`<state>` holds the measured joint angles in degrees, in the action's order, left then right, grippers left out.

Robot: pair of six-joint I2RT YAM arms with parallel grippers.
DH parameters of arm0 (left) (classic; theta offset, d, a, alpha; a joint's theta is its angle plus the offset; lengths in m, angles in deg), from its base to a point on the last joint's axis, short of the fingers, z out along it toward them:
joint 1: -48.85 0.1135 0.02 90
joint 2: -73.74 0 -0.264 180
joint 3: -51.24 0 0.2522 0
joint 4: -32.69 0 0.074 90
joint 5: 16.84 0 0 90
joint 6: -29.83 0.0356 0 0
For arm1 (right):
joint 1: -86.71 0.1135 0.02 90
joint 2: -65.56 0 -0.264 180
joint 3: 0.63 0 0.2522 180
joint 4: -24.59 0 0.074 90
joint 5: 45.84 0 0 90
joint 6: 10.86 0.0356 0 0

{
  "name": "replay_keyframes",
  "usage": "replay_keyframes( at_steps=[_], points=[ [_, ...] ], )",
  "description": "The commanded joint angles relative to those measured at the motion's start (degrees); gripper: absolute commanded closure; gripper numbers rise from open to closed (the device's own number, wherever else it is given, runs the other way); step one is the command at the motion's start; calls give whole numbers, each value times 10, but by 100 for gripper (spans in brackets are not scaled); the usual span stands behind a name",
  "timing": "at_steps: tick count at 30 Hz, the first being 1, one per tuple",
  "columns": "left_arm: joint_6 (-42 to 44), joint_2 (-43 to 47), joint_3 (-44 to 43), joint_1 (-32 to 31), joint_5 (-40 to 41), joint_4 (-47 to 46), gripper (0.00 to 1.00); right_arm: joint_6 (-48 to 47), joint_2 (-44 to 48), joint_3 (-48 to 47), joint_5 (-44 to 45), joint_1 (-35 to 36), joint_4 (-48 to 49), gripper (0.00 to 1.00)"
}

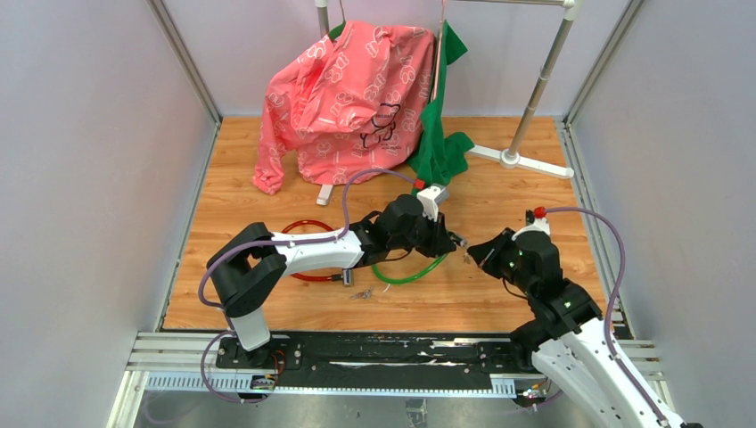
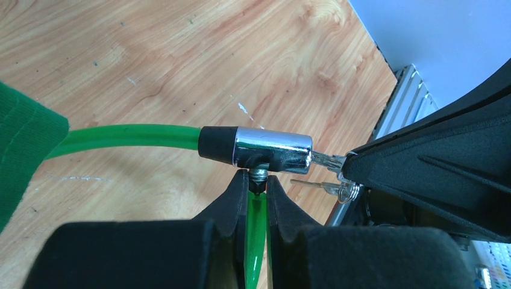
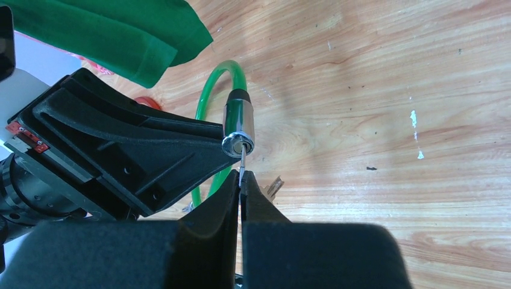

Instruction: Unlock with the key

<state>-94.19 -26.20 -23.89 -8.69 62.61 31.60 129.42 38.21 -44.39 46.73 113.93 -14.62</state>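
Observation:
A green cable lock [image 2: 132, 135] ends in a chrome lock cylinder [image 2: 274, 147] held above the wooden floor. My left gripper [image 2: 258, 180] is shut on the green cable end just below the cylinder. The key [image 3: 241, 161] sits in the keyhole at the face of the cylinder [image 3: 238, 123], and my right gripper [image 3: 241, 180] is shut on its head. A spare key [image 2: 313, 183] dangles from the ring beside it. In the top view the left gripper [image 1: 450, 236] and the right gripper [image 1: 472, 252] nearly meet tip to tip, with the cylinder showing between them.
A red cable loop [image 1: 308, 227] lies under the left arm, with a small bunch of keys [image 1: 361, 292] near the front. A pink garment [image 1: 348, 98] and a green cloth [image 1: 441, 143] hang on a white rack [image 1: 535, 89] at the back.

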Motion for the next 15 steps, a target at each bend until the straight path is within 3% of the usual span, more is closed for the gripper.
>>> replay_keyframes(
  at_steps=[1,6,9,12,15],
  points=[
    [-15,-1,-15,-21,-64,-70,100,1,4,-21,10,-7,-10,100],
    [-22,7,-16,-22,-70,-82,100,138,44,6,49,-7,-57,100],
    [-21,11,-13,-22,-73,-85,100,162,39,8,44,-7,-61,100],
    [-23,16,-9,-22,-78,-90,100,129,28,2,36,-7,-47,100],
    [-28,23,-8,-22,-83,-89,100,-15,2,-4,-14,-7,24,100]
  ],
)
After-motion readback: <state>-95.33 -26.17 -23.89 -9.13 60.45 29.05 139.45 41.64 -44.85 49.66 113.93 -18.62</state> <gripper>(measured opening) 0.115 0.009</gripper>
